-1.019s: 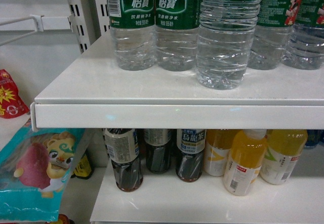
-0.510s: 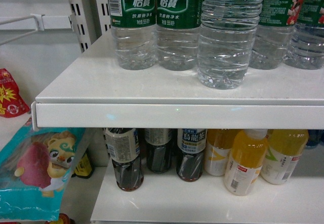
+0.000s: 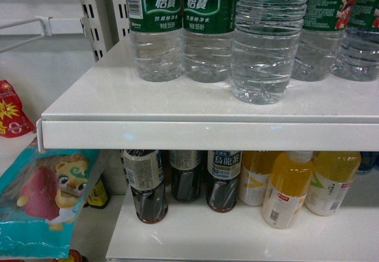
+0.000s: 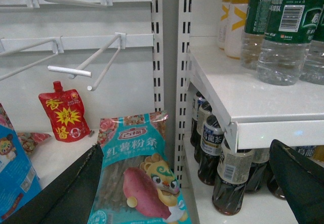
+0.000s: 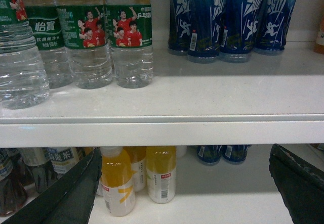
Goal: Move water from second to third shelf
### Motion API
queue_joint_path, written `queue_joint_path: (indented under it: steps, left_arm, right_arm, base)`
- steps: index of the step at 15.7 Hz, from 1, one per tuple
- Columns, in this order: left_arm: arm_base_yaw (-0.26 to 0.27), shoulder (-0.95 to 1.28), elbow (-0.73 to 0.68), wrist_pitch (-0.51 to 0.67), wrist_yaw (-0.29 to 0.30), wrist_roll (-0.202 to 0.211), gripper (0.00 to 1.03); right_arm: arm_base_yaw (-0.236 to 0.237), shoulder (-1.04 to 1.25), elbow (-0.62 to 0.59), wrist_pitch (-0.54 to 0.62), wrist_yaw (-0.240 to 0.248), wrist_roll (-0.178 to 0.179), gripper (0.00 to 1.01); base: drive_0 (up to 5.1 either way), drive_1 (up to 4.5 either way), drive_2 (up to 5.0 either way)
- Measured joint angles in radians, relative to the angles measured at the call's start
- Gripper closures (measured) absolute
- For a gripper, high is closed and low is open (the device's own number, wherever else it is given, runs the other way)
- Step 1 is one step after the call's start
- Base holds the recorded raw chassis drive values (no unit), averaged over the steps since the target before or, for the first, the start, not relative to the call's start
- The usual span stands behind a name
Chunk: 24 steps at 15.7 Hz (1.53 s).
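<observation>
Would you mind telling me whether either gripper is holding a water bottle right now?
No. Both wrist views show the left gripper and right gripper open and empty, while the water bottles stand on the shelf.

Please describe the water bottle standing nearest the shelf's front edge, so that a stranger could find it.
Look at the upper white shelf, where green-labelled water bottles stand in a row. One water bottle stands forward of that row, right of centre. It alone stands so near the edge.
</observation>
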Motion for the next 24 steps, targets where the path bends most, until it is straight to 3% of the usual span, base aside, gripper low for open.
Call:
queue_joint_path:
  steps: [24]
  left_arm:
    - [0.0,0.0,0.0,-0.002,0.0,0.0,0.05]
  right_arm:
    - [0.0,0.0,0.0,-0.002,0.0,0.0,0.03]
  base:
    - [0.0,0.0,0.0]
